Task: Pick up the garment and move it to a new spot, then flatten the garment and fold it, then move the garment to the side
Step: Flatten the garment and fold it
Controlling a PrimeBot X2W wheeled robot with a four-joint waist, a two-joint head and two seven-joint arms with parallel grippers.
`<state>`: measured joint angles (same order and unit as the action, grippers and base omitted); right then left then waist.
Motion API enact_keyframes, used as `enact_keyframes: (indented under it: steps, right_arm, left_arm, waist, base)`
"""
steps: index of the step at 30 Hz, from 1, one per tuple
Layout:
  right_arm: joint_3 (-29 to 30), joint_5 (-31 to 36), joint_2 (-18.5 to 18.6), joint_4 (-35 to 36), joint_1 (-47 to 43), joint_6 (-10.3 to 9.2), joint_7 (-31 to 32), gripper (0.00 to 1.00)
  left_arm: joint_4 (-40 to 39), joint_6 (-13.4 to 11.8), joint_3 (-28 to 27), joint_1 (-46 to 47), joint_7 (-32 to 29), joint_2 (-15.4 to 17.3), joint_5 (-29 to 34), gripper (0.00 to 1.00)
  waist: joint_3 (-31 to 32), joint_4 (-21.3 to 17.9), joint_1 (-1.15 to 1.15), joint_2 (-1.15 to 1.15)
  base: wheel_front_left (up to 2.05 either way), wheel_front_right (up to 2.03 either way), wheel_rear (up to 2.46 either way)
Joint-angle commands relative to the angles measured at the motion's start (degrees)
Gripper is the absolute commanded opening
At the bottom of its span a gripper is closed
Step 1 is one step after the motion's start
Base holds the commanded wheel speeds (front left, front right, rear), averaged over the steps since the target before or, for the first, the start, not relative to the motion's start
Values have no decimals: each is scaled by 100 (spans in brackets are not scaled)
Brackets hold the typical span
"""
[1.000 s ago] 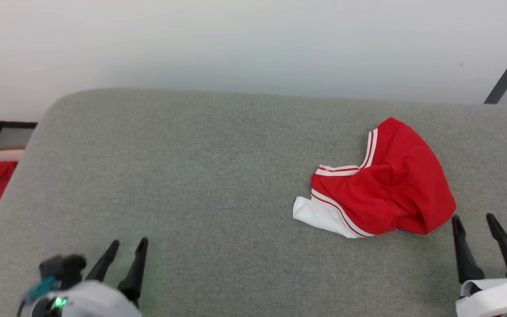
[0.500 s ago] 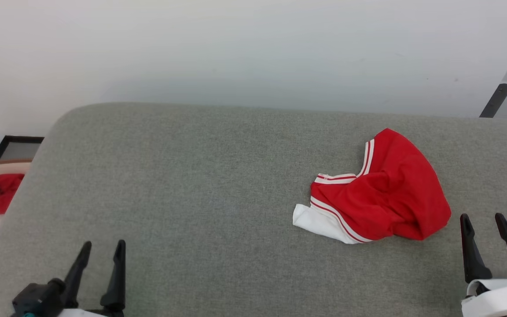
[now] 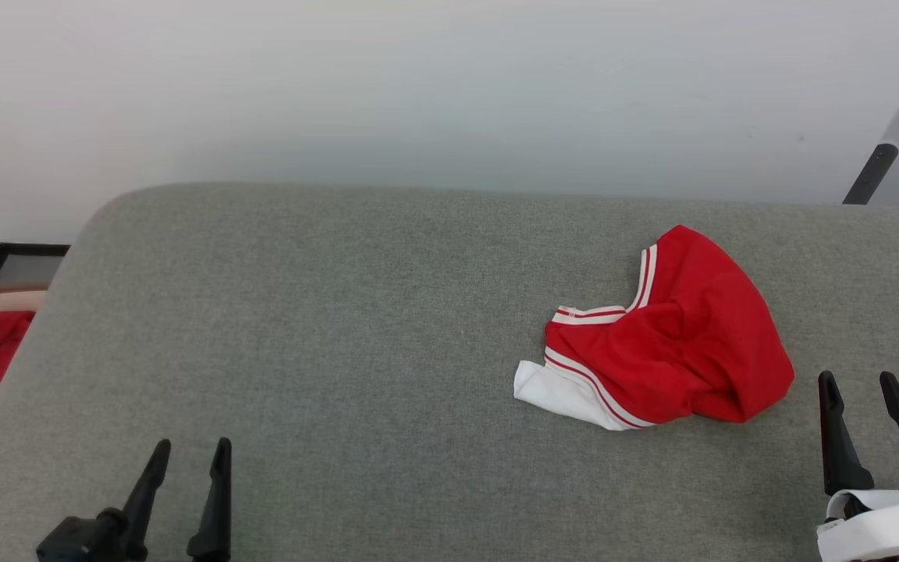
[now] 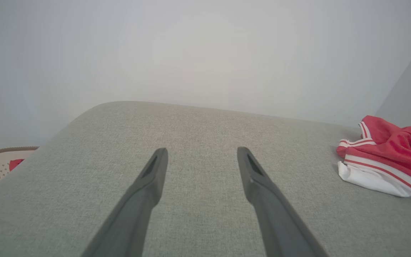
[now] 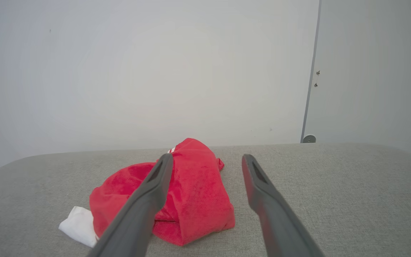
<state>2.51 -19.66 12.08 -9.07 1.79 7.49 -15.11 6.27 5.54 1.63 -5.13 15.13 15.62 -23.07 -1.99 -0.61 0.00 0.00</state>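
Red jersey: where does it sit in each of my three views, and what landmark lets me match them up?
Head view: the red jersey lies crumpled, right of centre.
Left wrist view: at the far right edge, cut off by the frame.
Right wrist view: low, just left of centre.
Shared landmark: its white panel, at the jersey's lower left in all three views.

Soft matt red cloth of the garment (image 3: 691,351) at my 2 o'clock with smooth white trim, coarse grey woven upholstery of the cushion (image 3: 325,336), my left gripper (image 3: 193,446) and right gripper (image 3: 856,378) matt dark, plastic-looking, wall (image 3: 418,94) smooth and matt
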Motion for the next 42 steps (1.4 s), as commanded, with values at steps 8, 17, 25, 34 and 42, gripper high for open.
enact_keyframes:
  steps: [8,17,25,34,42]
  right_arm:
    - [33,31,-41,51,40,0,-5,100]
    - [-71,16,-92,66,236,0,-5,100]
    - [-52,-51,-205,129,502,0,-5,100]
    - [-38,-85,-323,81,736,0,-5,100]
    - [-112,-91,-464,72,887,0,-5,100]
  left_arm:
    - [10,109,-98,66,2,-93,211,100]
    - [-15,168,4,370,2,-65,191,100]
    - [206,197,1000,1884,-1423,592,-257,100]
    - [748,191,2893,3828,-4864,1164,-2443,100]
    - [1341,192,3573,4879,-5928,876,-3385,100]
  waist:
    - [-69,-24,0,0]
    - [-228,-174,0,0]
    - [-613,-429,0,0]
    - [-1014,-778,0,0]
    - [-1302,-1118,0,0]
  base:
    - [0,0,0]
    - [0,0,0]
    - [0,0,0]
    - [0,0,0]
    - [0,0,0]
